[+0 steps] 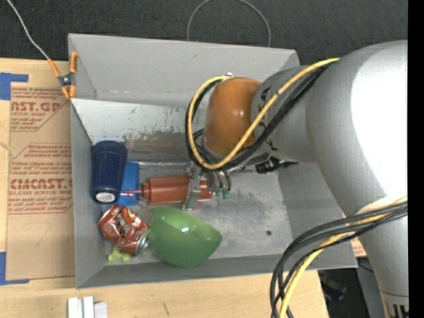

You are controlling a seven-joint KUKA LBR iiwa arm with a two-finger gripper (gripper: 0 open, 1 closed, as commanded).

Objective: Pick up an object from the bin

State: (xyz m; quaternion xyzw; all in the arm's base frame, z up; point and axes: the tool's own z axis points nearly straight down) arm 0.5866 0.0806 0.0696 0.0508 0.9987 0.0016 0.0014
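Bin floor (258, 211) scuffed grey, dark carpet (132, 5) beyond, fingers (193, 194) over red-brown bottle (165, 189) mid-bin, apart or together unclear.

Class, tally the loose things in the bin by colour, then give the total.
Blue: 2 (cup, flat piece)
Red: 2 (bottle, crushed can)
Green: 2 (bowl, small piece)
Total: 6

The cardboard sheet (36, 144) left of the bin carries red print. Large letters at its top read "CAST.GP", cut off at the edge. Lower down stands "CIACAST.", with a small line beneath that reads "CELL-CAST ACRYLIC SHEET". The print on the crushed red can (122, 229) cannot be read.
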